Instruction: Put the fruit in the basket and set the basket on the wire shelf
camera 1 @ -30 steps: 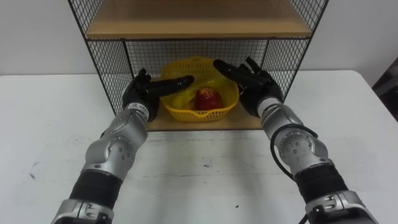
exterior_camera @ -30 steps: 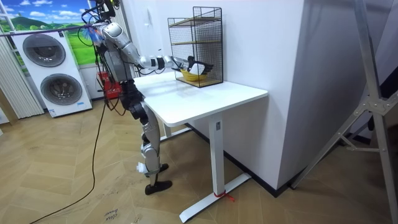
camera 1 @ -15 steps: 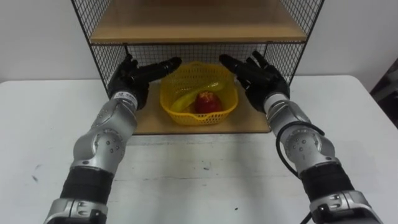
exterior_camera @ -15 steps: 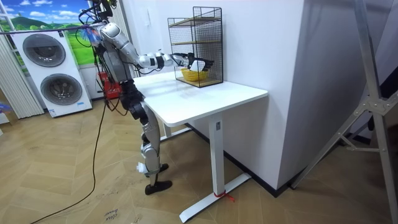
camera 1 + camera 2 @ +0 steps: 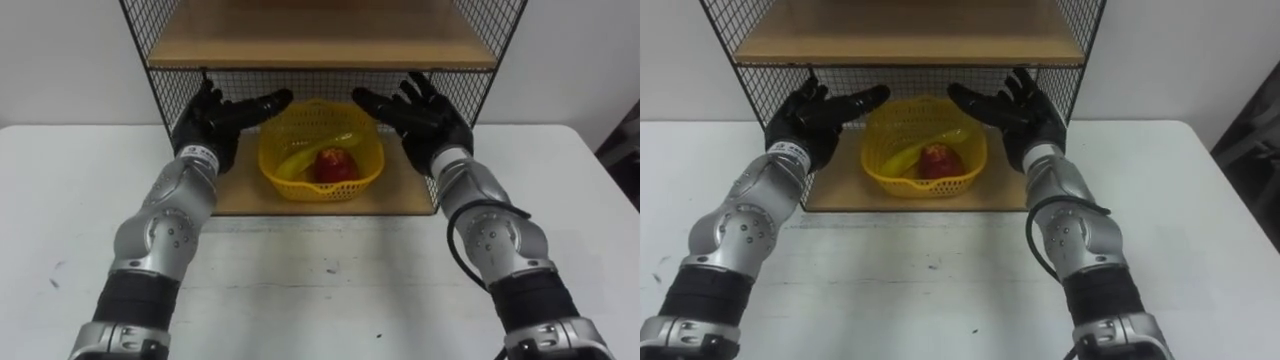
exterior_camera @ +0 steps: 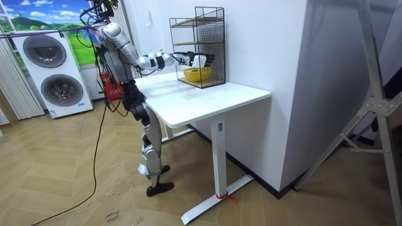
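Yellow basket [image 5: 320,150] holding an apple [image 5: 334,164] and a banana [image 5: 300,158] on the wire shelf's [image 5: 165,90] bottom board; left hand [image 5: 212,122] and right hand [image 5: 420,118] flank it, fingers spread, touching nothing.

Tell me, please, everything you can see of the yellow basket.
The basket is yellow and oval, of latticed plastic by its look, with an open top and a flared rim. It stands upright on the wooden bottom board of the shelf and holds a red apple and a banana. The left hand and right hand, both open, hover at either side of its rim, apparently not touching it.
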Motion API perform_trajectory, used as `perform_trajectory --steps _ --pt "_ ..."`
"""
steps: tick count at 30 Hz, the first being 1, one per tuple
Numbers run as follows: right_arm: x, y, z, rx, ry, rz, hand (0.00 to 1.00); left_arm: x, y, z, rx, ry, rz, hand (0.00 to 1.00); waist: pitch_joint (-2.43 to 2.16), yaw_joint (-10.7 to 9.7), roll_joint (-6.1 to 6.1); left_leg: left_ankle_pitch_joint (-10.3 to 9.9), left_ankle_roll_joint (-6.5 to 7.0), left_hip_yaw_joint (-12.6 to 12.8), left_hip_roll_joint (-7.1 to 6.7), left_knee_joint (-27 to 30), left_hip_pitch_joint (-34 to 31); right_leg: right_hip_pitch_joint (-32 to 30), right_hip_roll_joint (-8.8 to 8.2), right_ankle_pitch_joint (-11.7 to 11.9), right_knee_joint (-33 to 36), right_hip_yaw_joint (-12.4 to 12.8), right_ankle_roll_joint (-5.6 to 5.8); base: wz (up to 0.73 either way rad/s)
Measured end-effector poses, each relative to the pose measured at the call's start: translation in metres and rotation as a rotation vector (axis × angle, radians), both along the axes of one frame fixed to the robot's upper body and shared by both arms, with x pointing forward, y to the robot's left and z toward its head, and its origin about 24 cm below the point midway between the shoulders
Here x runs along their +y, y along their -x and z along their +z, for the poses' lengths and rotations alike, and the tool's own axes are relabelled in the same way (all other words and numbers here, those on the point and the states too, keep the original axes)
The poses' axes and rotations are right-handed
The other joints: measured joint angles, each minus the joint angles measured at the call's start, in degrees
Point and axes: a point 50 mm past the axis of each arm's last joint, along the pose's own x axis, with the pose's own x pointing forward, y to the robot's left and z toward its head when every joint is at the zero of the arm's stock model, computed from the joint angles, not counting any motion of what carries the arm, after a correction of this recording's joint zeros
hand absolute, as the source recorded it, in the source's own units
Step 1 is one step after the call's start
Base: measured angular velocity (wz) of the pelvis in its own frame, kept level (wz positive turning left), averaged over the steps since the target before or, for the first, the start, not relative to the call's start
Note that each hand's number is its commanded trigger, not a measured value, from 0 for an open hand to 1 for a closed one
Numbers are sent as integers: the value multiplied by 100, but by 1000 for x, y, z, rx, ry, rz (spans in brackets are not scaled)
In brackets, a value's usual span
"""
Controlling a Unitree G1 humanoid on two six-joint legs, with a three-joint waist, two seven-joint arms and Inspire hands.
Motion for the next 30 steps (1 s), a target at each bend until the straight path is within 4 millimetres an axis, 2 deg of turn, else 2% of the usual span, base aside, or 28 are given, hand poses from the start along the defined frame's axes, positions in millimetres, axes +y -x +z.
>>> perform_trajectory --steps 5,12,16,23,24,30 --pt "-2 6 -7 3 59 11 0 2 6 2 -32 -31 -8 0 -10 11 -13 4 -4 7 0 -46 54 15 1 -1 2 22 1 0" --pt "-5 27 -22 9 129 59 0 7 30 -27 17 -135 -48 0 -26 -3 -39 1 -38 15 -3 -85 108 50 -8 -21 -1 3 16 -1" --pt "-8 36 -27 6 157 74 0 7 41 -33 11 -168 -57 0 -18 -15 -52 13 -24 13 -3 -93 125 70 -9 -18 -8 1 11 0" --pt "-18 54 -36 5 204 55 0 12 53 -30 -56 -203 -54 0 -10 -24 -65 3 -41 21 -1 -104 121 29 -10 -58 -1 64 70 -4" --pt "-23 58 -36 2 214 48 0 14 56 -28 -72 -215 -60 0 -5 -25 -69 5 -42 27 -1 -110 117 19 -12 -57 -2 67 69 -3" --pt "-26 75 -30 -40 226 48 0 19 75 -30 -105 -254 -73 0 4 -44 -54 10 -49 21 1 -98 119 27 -6 -56 -13 84 67 0"
